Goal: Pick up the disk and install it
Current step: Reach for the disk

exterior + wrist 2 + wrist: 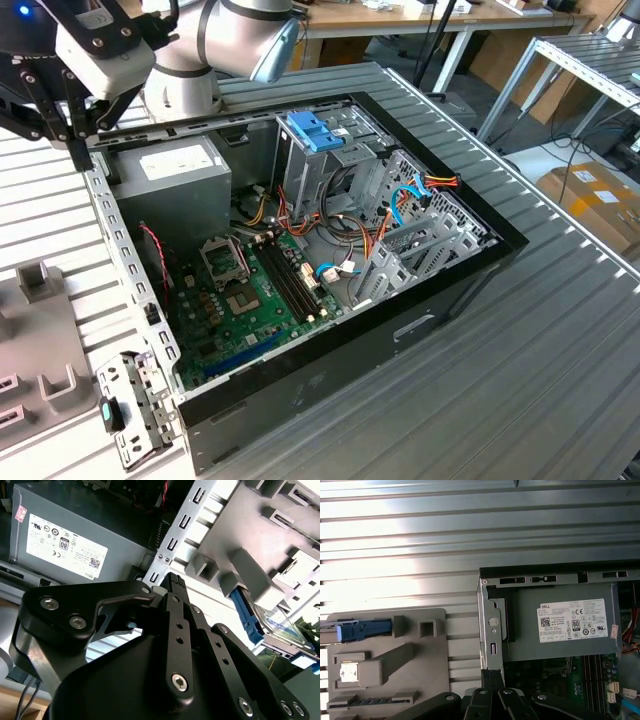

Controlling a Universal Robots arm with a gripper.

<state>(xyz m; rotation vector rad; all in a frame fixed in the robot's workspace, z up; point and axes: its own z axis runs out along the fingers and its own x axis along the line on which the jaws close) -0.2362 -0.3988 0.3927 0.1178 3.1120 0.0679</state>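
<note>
Claw (173, 580) pinched closed on nothing at the case (175, 545) edge, disk (282, 626) apart in the grey holder (250, 577) outside it, probably stiff, dense, slick and knock-shy, so grip across the blue rails (246, 614); the box (125, 540) has a printed white sticker (62, 542).

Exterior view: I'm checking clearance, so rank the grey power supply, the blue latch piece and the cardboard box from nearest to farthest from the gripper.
1. Grey power supply, right beside the gripper.
2. Blue latch piece, on the drive cage.
3. Cardboard box, exterior view's right.
</note>
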